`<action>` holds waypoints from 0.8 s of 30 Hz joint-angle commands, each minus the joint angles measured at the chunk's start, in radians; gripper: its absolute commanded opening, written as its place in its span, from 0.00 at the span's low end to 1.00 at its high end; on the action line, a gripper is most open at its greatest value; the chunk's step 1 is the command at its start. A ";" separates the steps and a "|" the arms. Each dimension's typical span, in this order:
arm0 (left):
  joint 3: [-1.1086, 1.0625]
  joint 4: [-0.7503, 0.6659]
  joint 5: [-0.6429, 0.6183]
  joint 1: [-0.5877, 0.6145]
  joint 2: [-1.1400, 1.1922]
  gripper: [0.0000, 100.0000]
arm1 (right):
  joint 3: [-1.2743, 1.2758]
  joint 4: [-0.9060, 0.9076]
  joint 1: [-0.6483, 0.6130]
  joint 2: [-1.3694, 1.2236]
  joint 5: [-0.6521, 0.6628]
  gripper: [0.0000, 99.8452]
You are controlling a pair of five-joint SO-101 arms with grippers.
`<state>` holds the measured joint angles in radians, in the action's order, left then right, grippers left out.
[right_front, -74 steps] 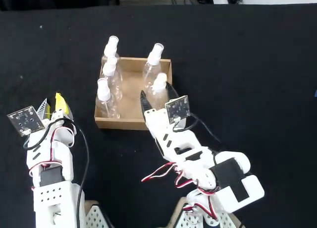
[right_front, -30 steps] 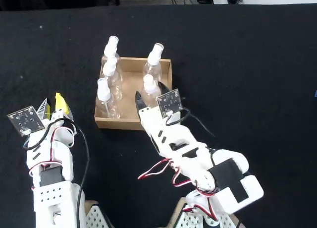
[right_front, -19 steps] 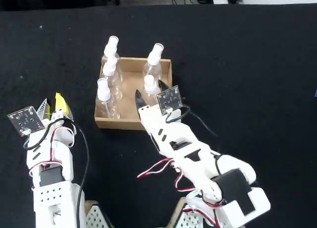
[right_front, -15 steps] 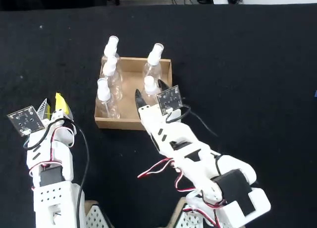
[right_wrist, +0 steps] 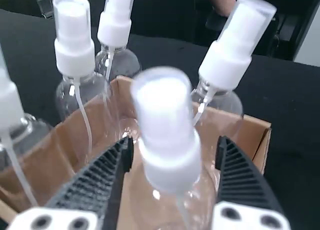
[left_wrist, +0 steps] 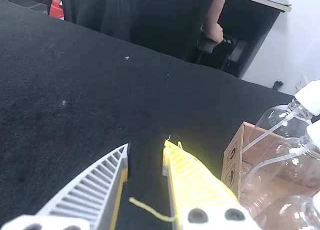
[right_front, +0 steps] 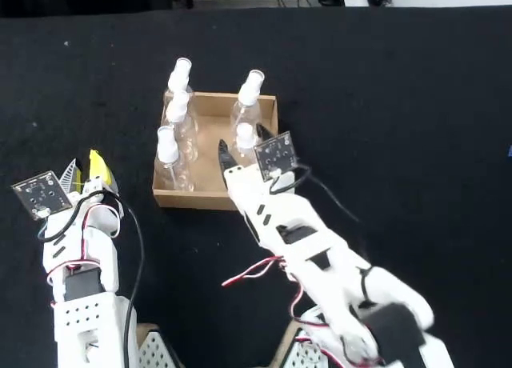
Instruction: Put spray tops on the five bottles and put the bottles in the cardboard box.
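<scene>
left gripper [right_front: 84, 166] sits over the black table [right_front: 400, 104], left of the cardboard box [right_front: 196, 198], fingers a narrow gap apart, empty. 5 spray-topped bottles [right_front: 167, 148] stand in the box. right gripper [right_front: 241, 139] hovers there, jaws spread around the near-right bottle [right_wrist: 167, 120].

Bright, even light from above falls on the black table [right_front: 416, 104], which shows almost no shadows. The white spray tops [right_wrist: 166, 125] look nearly washed out. Soft glints mark the clear bottles [left_wrist: 280, 120]. The room [left_wrist: 150, 15] behind is dim.
</scene>
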<state>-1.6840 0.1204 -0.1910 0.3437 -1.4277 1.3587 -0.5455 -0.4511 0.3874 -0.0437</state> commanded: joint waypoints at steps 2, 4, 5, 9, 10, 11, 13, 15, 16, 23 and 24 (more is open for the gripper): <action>-0.024 0.002 0.002 0.007 -0.008 0.11 | -0.061 0.074 -0.009 0.160 0.000 0.23; -0.024 0.002 0.002 0.007 -0.008 0.11 | -0.062 0.114 -0.011 0.208 0.000 0.23; -0.024 0.002 0.002 0.007 -0.008 0.11 | -0.068 0.137 -0.011 0.225 0.000 0.23; -0.024 0.002 0.002 0.007 -0.008 0.11 | -0.113 0.245 -0.009 0.277 0.000 0.23; -0.024 0.002 0.002 0.007 -0.008 0.11 | -0.127 0.265 -0.009 0.285 0.000 0.23; -0.024 0.002 0.002 0.007 -0.008 0.11 | -0.143 0.282 -0.009 0.294 0.000 0.23; -0.024 0.002 0.002 0.007 -0.008 0.11 | -0.183 0.322 -0.011 0.315 0.000 0.23; -0.024 0.002 0.002 0.007 -0.008 0.11 | -0.234 0.384 -0.011 0.337 0.000 0.23; -0.024 0.002 0.002 0.007 -0.008 0.11 | -0.262 0.422 -0.011 0.349 -0.002 0.23; -0.024 0.002 0.002 0.007 -0.008 0.11 | -0.390 0.664 -0.009 0.467 -0.002 0.23; -0.024 0.002 0.002 0.007 -0.008 0.11 | -0.394 0.689 -0.008 0.495 -0.002 0.23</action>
<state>-1.6840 0.1204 -0.1910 0.3437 -1.4277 1.0472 0.0790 -0.4511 0.7879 -0.0437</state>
